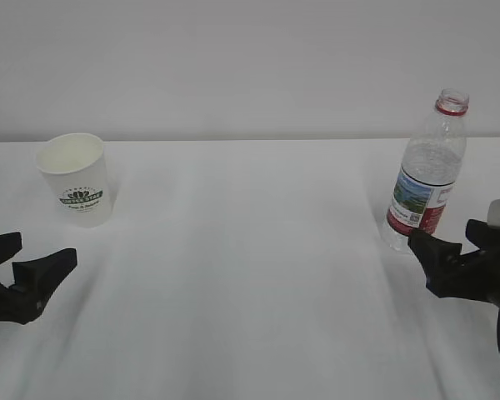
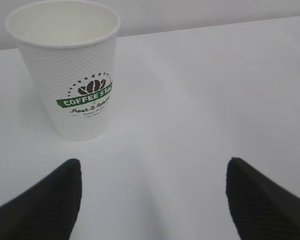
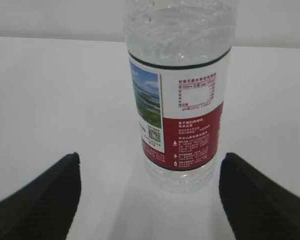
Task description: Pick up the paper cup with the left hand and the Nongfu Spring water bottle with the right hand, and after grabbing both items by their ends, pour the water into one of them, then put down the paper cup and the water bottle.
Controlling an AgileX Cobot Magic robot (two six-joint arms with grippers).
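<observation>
Toward the far left corner of the white table [image 1: 250, 275], the small white tapered paper cup [image 1: 76, 178] stands upright, its dark green and brown coffee logo facing the near edge and its cream inside showing below the rim. No liquid can be made out in it from these views. Nearer the front edge on that same side, the black left hand [image 1: 21, 265] hangs low over the table with its two fingers [image 1: 43, 268] spread wide and nothing between them; the cup sits beyond the fingertips, clear of them. Seen from the left wrist, the cup [image 2: 70, 70] stands ahead and off to the left of the gap in the left hand [image 2: 152, 172].

Close to the far right corner, the tall clear ribbed Nongfu Spring water bottle [image 1: 425, 175] stands upright with no cap, a red ring at its neck and a label with a red band and a landscape picture. The black right hand [image 1: 460, 246], with a light grey block at its back, sits just in front of the bottle's base. Its fingers [image 1: 437, 250] are spread wide; one tip lies very near the bottle's foot, and whether it touches cannot be told. From the right wrist, the bottle [image 3: 177, 95] stands centred ahead of the parted right hand [image 3: 150, 167], not clamped.
</observation>
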